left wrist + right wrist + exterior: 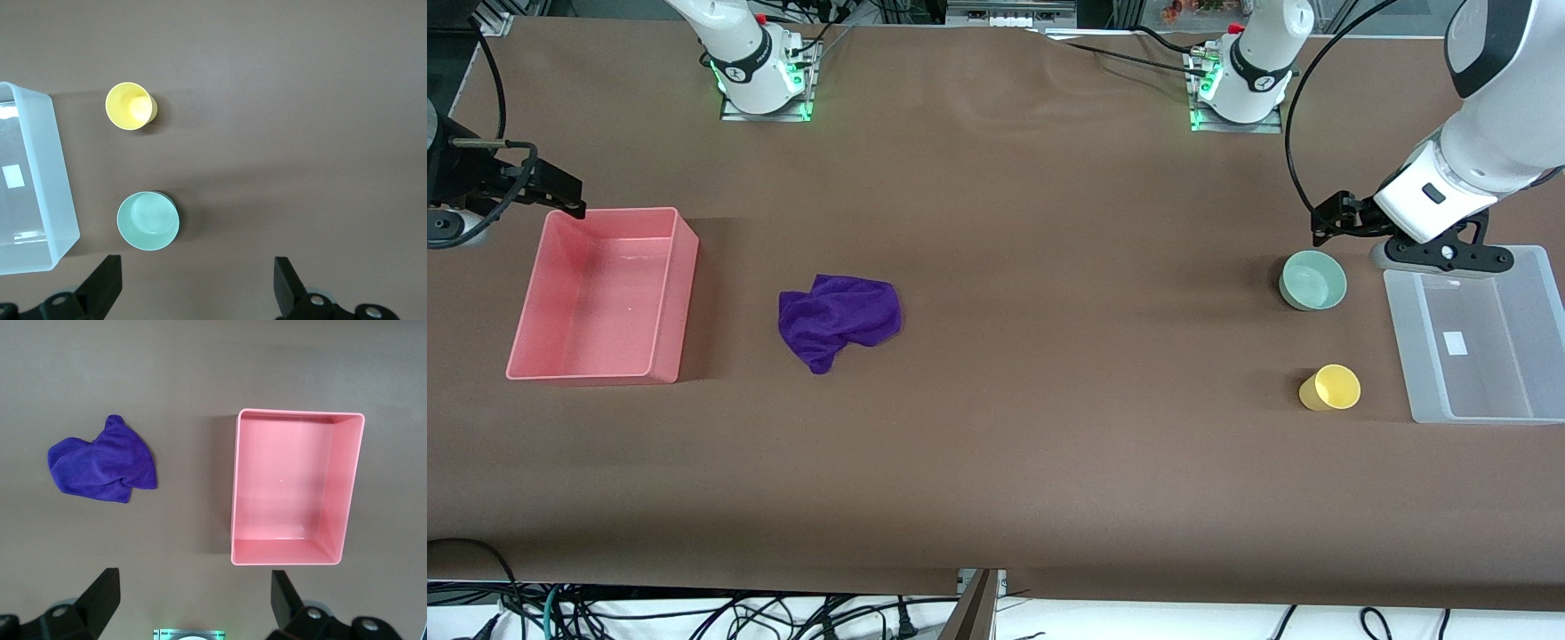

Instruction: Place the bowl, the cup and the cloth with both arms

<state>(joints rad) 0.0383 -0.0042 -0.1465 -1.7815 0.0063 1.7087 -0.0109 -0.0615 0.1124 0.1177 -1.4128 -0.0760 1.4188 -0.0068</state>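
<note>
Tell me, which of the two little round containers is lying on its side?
Neither. The yellow cup stands upright on the table, its mouth facing up, nearer the front camera than the mint-green bowl, which sits upright beside the clear bin.

The table (996,444) is showing a plain, flat brown with no pattern. The cloth (839,320) is showing deep purple, darker in its folds. The bowl (1312,279) is showing pale mint green inside and out, and the cup (1330,388) is showing yellow. One bin (667,293) is showing solid pink; the other bin (1405,338) is showing clear, frosted white with a small white label on its floor. Both arms are showing white shells with black joints, the left end effector (197,287) and right end effector (193,603) are showing black, and the bases are glowing green.
</note>
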